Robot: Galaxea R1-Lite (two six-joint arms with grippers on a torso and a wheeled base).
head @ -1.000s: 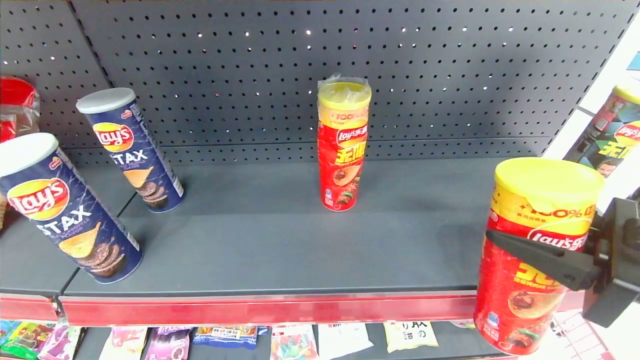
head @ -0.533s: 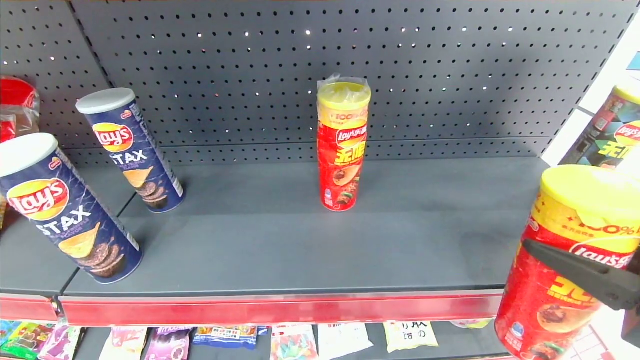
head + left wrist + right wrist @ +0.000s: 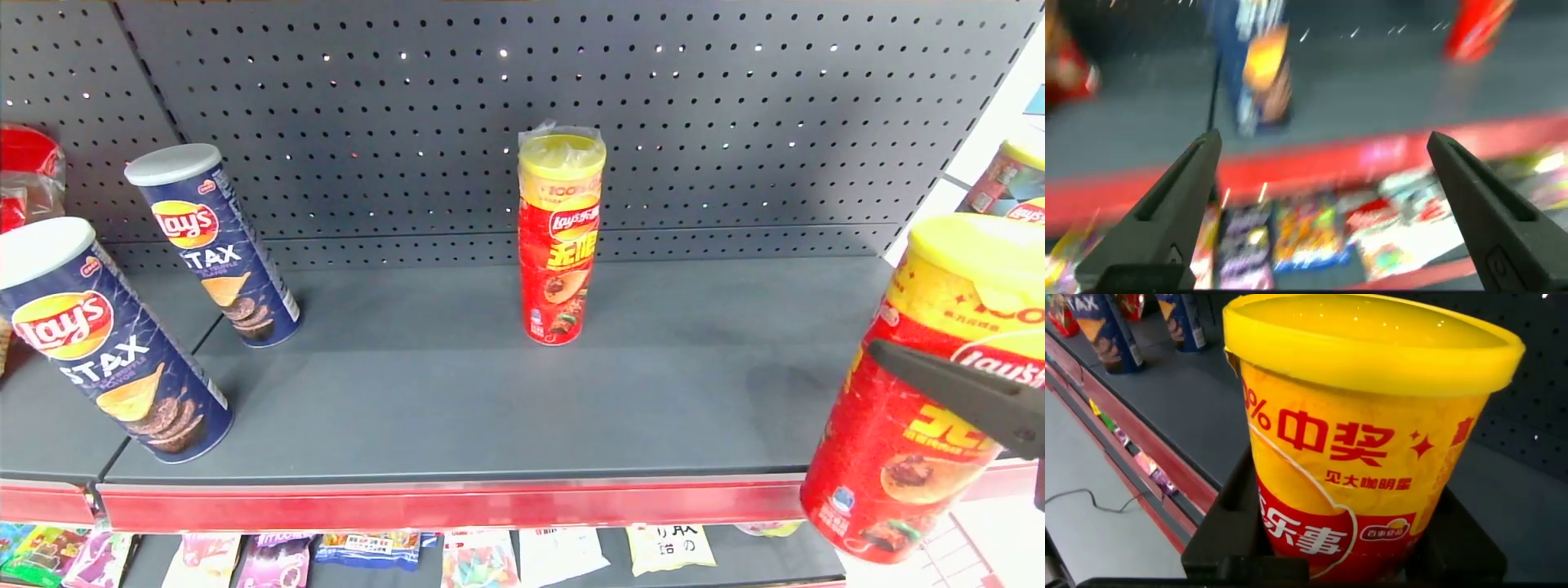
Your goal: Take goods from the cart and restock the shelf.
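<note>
right gripper (image 3: 939, 384): jaws clamped on red yellow-lidded can (image 3: 898, 457), upright, just in front of the shelf's (image 3: 457, 408) right front edge | left gripper (image 3: 1324, 143): jaws wide apart, holding nothing, facing the red front rail (image 3: 457, 502) | on shelf: near blue can (image 3: 106, 343) front-left, far blue can (image 3: 214, 245) behind it, second red can (image 3: 560, 237) upright mid-back by the pegboard (image 3: 522, 106)

The held red can (image 3: 898, 441) is cut by the head view's right edge, jaws crossing its label.

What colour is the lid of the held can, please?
Yellow lid on the can, best in the right wrist view.
</note>
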